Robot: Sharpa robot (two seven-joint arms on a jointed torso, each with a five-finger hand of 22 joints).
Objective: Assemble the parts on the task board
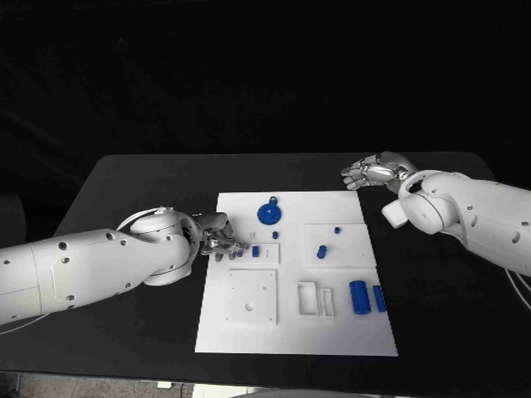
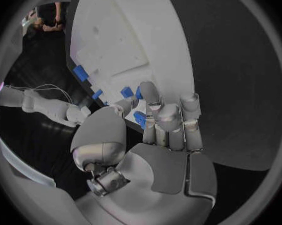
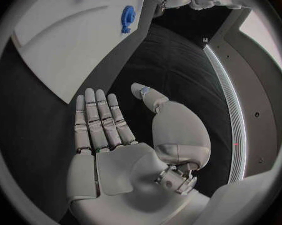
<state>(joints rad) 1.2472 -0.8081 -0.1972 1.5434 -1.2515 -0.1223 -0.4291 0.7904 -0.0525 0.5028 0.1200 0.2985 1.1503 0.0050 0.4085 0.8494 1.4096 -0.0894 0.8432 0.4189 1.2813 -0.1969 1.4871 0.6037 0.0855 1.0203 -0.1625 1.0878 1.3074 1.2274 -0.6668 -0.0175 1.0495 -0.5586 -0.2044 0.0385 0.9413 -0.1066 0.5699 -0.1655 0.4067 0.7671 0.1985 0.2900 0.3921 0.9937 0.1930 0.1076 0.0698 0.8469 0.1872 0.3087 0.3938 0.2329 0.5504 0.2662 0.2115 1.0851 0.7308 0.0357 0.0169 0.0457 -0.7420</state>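
The white task board (image 1: 295,332) lies mid-table. On it are a blue round disc (image 1: 270,214), small blue parts (image 1: 275,235) (image 1: 321,251) (image 1: 338,229) and two blue cylinders (image 1: 359,297) near its right edge. My left hand (image 1: 221,238) hangs over the board's left edge with its fingers curled in. In the left wrist view its thumb and fingers hold nothing. My right hand (image 1: 373,172) floats beyond the board's far right corner, holding nothing; its fingers (image 3: 97,117) are straight and close together.
The board has a square recessed plate (image 1: 251,294) and narrow white slots (image 1: 314,298) in its near half. Black table (image 1: 122,332) surrounds the board on all sides. In the right wrist view the blue disc (image 3: 127,17) stands on the board (image 3: 66,45).
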